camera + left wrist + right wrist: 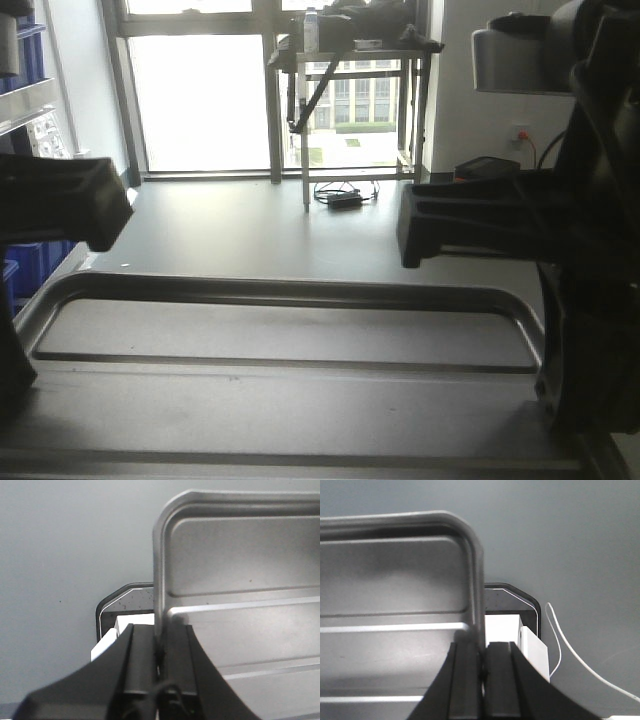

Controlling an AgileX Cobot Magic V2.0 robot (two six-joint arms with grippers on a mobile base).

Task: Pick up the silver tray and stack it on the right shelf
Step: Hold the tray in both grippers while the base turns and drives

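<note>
Grasping looked done: the left gripper (160,636) and right gripper (482,652) each had jaws clamped on a side rim of the silver tray (290,330), held above the floor (250,225) at 6 o'clock. The right shelf was unseen, so stacking remained.

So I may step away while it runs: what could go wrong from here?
1. The left gripper and right gripper each pinch only the thin side rim of the silver tray, which hangs above the floor; a slip on either side would likely drop it.
2. With both arms clamped on one rigid tray, uneven motion could twist it or pry a rim loose.
</note>
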